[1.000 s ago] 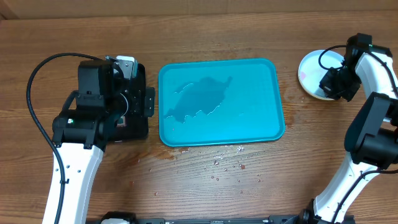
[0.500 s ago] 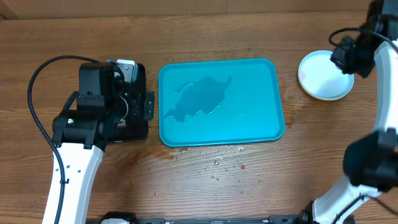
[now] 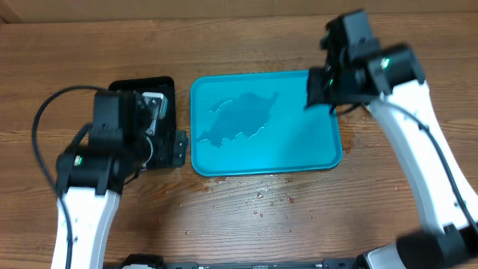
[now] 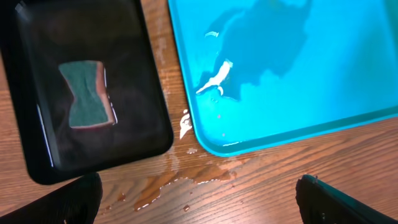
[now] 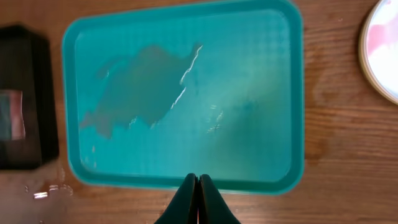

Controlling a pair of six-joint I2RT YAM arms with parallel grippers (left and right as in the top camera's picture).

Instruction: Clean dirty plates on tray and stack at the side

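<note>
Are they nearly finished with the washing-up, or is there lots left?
Looks nearly done. The tray holds only a puddle, no plates. A white plate sits right of it, faintly pink inside; how many are stacked I cannot tell. The sponge lies in the black tray. The left gripper and right gripper are empty.
</note>
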